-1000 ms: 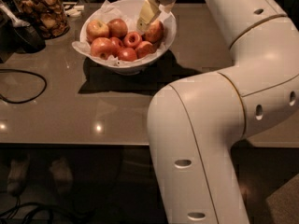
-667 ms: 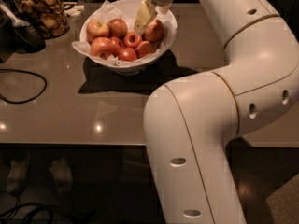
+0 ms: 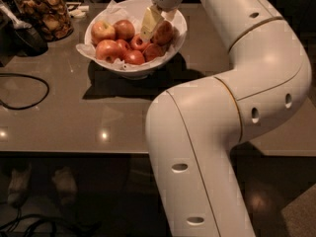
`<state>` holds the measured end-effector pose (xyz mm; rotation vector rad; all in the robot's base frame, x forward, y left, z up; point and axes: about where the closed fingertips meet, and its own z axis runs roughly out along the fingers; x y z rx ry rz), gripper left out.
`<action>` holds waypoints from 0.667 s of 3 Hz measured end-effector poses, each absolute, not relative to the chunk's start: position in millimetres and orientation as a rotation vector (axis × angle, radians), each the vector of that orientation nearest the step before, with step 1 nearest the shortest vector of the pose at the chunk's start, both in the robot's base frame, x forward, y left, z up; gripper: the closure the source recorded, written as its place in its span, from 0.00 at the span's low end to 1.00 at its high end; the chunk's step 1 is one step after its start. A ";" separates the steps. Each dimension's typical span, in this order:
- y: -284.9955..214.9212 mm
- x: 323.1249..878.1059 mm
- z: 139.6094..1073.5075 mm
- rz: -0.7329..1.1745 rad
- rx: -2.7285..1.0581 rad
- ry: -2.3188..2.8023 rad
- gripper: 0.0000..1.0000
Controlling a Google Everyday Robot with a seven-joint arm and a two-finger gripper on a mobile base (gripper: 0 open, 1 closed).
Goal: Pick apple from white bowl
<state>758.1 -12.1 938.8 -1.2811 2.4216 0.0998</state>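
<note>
The white bowl (image 3: pixel 174 39) stands at the back of the grey table, lined with crumpled white paper and holding several apples. My gripper (image 3: pixel 149 27) reaches down into the bowl from above, right of its middle. Its pale yellow tip sits between a small red apple (image 3: pixel 138 42) and the apple (image 3: pixel 163 32) on the bowl's right side, which has an orange-red blush and lies partly in the gripper's shadow. It is close against that apple. A paler red-and-yellow apple (image 3: pixel 102 31) lies at the bowl's left.
A glass jar of brown snacks (image 3: pixel 47 15) stands at the back left, beside a dark object (image 3: pixel 19 36). A black cable (image 3: pixel 24 90) loops on the table's left. My large white arm (image 3: pixel 232 112) covers the table's right half.
The gripper has moved a little down and left, deeper into the bowl among the apples. The arm's elbow has shifted with it.
</note>
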 end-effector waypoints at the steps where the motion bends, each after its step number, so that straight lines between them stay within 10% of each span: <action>1: -13.5 758.4 937.8 0.100 -1.277 2.425 0.27; 2: -17.7 758.5 935.1 0.100 -1.271 2.435 0.30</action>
